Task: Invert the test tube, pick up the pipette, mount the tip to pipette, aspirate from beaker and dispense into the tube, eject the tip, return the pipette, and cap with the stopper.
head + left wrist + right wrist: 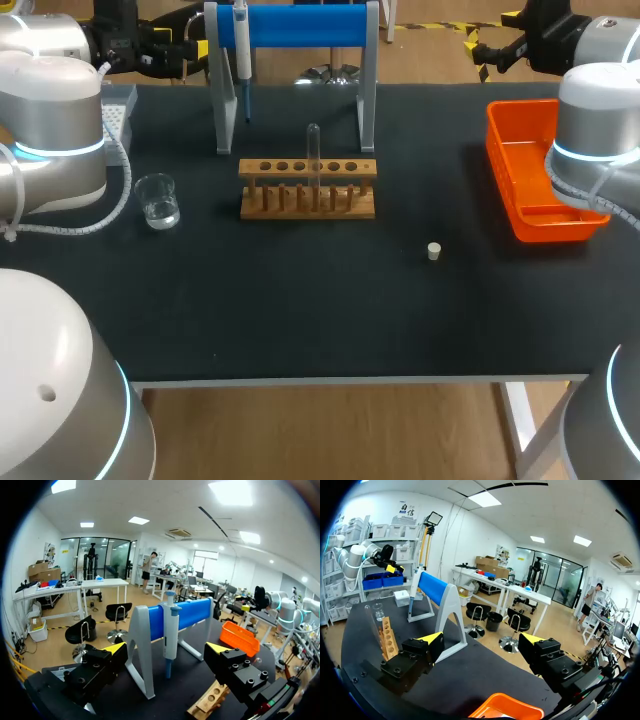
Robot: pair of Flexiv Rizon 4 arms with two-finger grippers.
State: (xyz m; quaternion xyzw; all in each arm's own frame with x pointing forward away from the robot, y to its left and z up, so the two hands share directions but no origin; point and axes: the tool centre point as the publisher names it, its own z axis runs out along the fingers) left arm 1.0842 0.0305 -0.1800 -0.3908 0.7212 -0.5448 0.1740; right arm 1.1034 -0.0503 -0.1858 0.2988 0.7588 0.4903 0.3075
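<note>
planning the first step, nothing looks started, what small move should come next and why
Probably lower the right gripper toward the test tube: it stands upside down in the wooden rack, the gripper is open and holds nothing, and the pipette hangs on its stand.

Desk: flat black matte desk (pixel 300 320), pale front edge, white metal leg (pixel 517 425).
Floor: brown wood-grain floor (pixel 330 435).
Walls: white painted walls (pixel 470 535).
Light: bright rectangular ceiling panels (pixel 232 491).
</note>
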